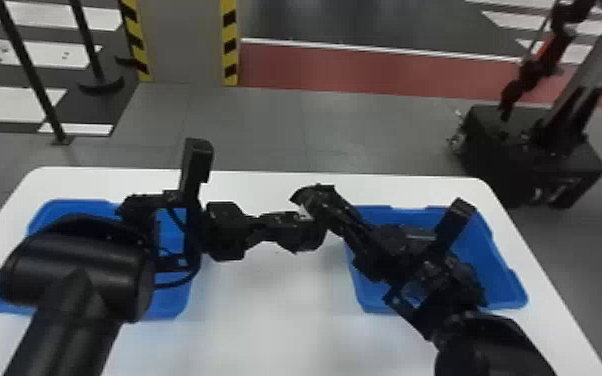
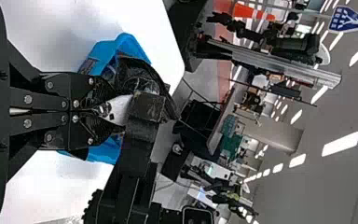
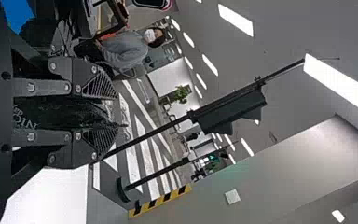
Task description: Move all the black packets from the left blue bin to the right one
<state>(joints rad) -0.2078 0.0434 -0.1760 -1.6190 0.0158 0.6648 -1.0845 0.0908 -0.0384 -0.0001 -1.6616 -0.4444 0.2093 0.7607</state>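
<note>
Left bin: blue, on the desk (image 1: 265, 330); the left bin (image 1: 171, 303) lies under the left arm, so I cannot tell how many packets remain inside.
Left claw: at mid-desk, the left claw (image 2: 103, 110) is narrow, apparently nipping the pale end of the packet. Best kept steady, giving no tug, until the other side has a sure grip; then part the fingers just enough and back off straight, so no film snags.
Packet: the black packet (image 3: 58, 113) is between the claws, above the desk, outside both bins. This looks like a handover. The soft wrap may crease or slide, so pull neither way.
Right claw: the right claw (image 3: 113, 115) is spread round the packet's body, with the packet well inside its fingers and apparently gripped. Firm, even pressure should do before the other lets go; hard squeezing could burst it.
Right bin: the right bin (image 1: 509, 292) sits partly beneath the right arm. Once free, swing back over it, lower inside the rim, then release.
</note>
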